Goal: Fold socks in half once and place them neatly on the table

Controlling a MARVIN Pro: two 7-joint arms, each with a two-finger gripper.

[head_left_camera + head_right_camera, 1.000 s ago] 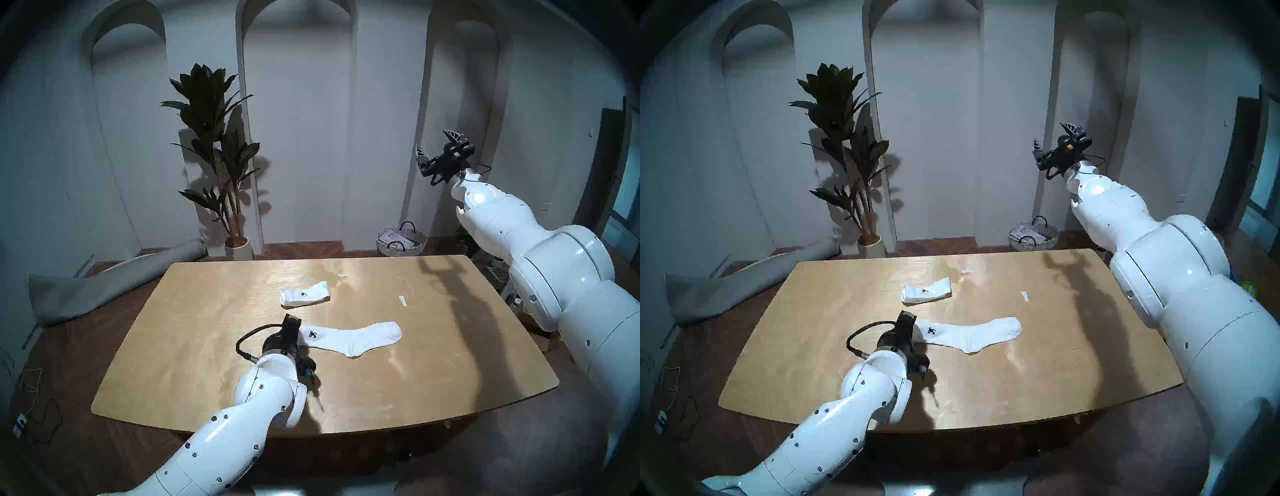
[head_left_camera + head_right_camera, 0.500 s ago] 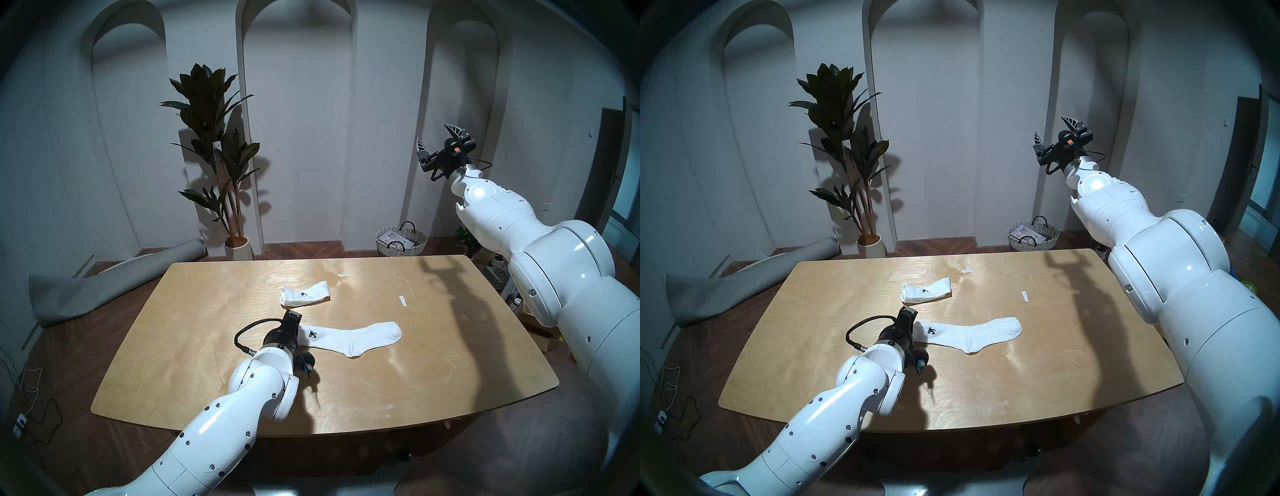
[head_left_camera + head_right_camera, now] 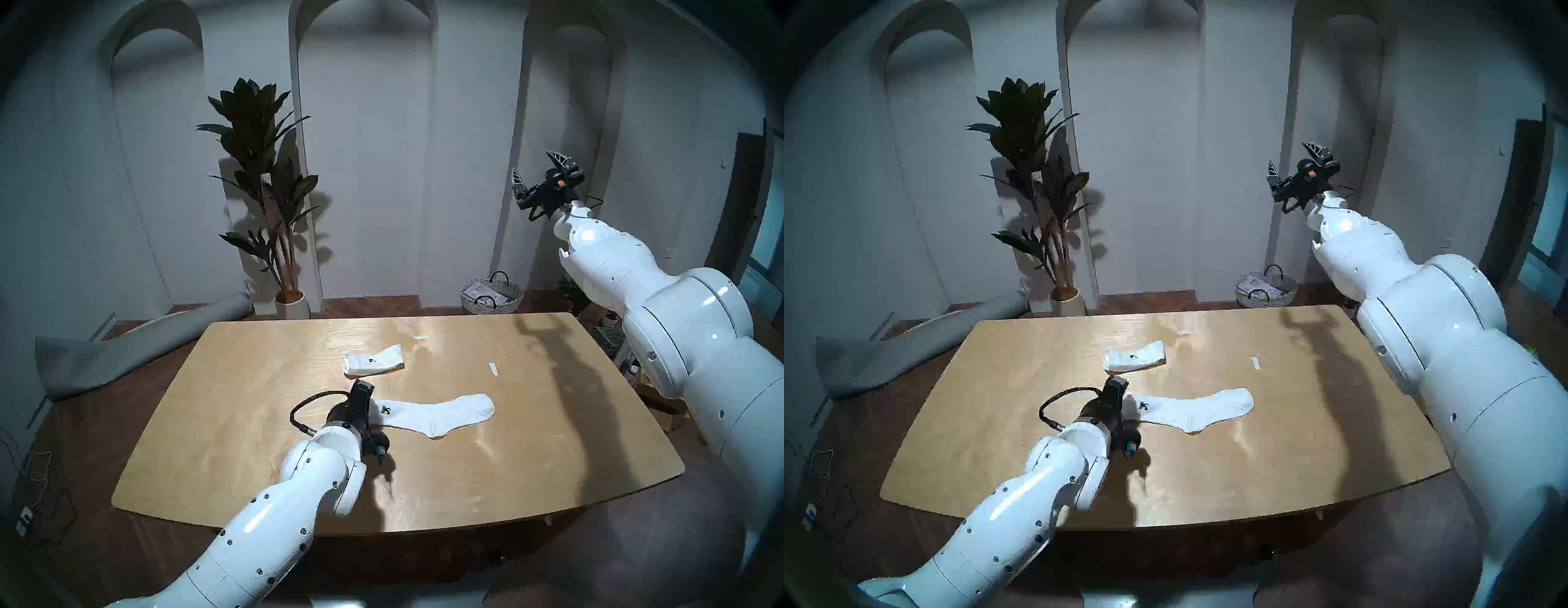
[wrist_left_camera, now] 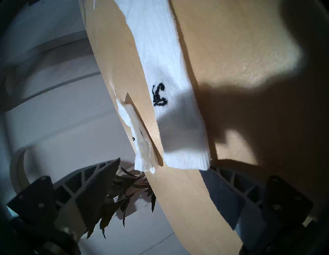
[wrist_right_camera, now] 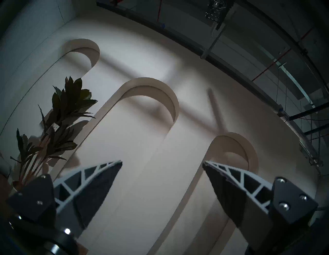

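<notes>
On the large light plywood bench (image 3: 220,424), a flat white ribbed sock (image 3: 437,414) lies mid-bench. Beyond it lies a folded white sock (image 3: 373,361) (logo up). The left fingers (image 4: 163,179) stand wide apart at the flat sock's cuff, holding nothing. The right fingers (image 3: 535,170) are raised far right, spread and empty.

counter (image 3: 237,424): we see light wood with visible grain and a soft sheen.
unfolded sock (image 3: 441,414): we see white ribbed knit cloth, matt.
folded sock (image 3: 373,361): the same white cloth.
arms (image 3: 271,526): we see glossy white shell.
right gripper (image 5: 162,166): dark ribbed matt plastic fingers (image 5: 229,192).
basket (image 3: 491,296): we see woven fibre.
</notes>
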